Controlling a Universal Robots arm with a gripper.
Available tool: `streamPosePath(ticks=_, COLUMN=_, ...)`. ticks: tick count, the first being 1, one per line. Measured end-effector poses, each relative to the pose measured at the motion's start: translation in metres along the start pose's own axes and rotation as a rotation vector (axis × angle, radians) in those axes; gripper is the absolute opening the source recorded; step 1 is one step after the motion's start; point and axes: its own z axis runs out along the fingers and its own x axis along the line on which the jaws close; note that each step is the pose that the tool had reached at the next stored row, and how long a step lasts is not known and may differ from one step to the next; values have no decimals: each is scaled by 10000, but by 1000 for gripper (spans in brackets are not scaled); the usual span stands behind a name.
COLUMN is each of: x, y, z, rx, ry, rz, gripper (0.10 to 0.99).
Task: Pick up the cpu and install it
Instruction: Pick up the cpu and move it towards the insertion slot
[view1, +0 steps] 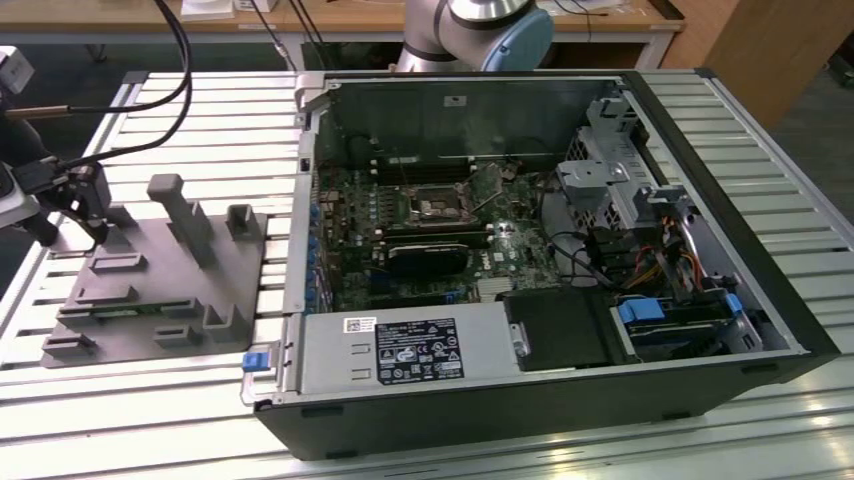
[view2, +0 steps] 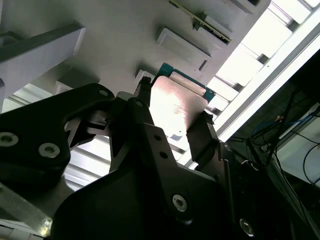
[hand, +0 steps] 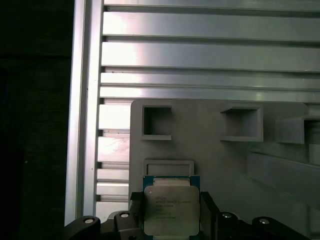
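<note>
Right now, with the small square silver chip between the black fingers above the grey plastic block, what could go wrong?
1. The fingers meet the small flat square silver-topped cpu only on two opposite thin edges, so it might slip or tilt.
2. The grey plastic fixture block seems to lie close beneath, with upright posts nearby; a sideways move could knock the cpu against one.

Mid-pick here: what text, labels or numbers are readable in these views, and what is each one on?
Print on the cpu, held in the gripper, first wrist view: several lines, too blurred to read.
Large label on the power supply, exterior view: dense print and marks, too small to read.
Small white sticker beside that label: too small to read.
No text in any view can be quoted.
</note>
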Motion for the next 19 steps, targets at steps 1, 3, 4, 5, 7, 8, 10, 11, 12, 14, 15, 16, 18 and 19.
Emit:
streamPosePath(ticks=1, x=0, y=0, z=-2, rx=0, ry=0, rz=0, gripper=537)
streamPosePath(ticks=3, x=0, y=0, z=-10, rx=1, ry=2, rz=0, gripper=537)
streamPosePath(ticks=4, x=0, y=1, z=-14, rx=1, ry=2, rz=0, gripper=537)
streamPosePath(ticks=5, x=0, y=1, z=-19, rx=1, ry=2, rz=0, gripper=537)
streamPosePath(ticks=7, x=0, y=1, z=-27, rx=0, ry=0, rz=-1, gripper=537)
streamPosePath(ticks=8, x=0, y=2, z=-31, rx=0, ry=0, rz=0, gripper=537)
streamPosePath(ticks=10, x=0, y=2, z=-37, rx=0, ry=0, rz=0, gripper=537)
streamPosePath(ticks=11, x=0, y=2, z=-41, rx=-1, ry=0, rz=0, gripper=537)
streamPosePath(ticks=12, x=0, y=3, z=-44, rx=0, ry=0, rz=0, gripper=537)
streamPosePath(ticks=14, x=-1, y=3, z=-50, rx=-1, ry=0, rz=0, gripper=537)
streamPosePath(ticks=15, x=0, y=3, z=-53, rx=0, ry=0, rz=0, gripper=537)
streamPosePath(ticks=16, x=0, y=3, z=-57, rx=0, ry=1, rz=0, gripper=537)
streamPosePath(ticks=18, x=-1, y=4, z=-65, rx=0, ry=1, rz=0, gripper=537)
streamPosePath(ticks=19, x=-1, y=4, z=-68, rx=0, ry=0, rz=-1, gripper=537)
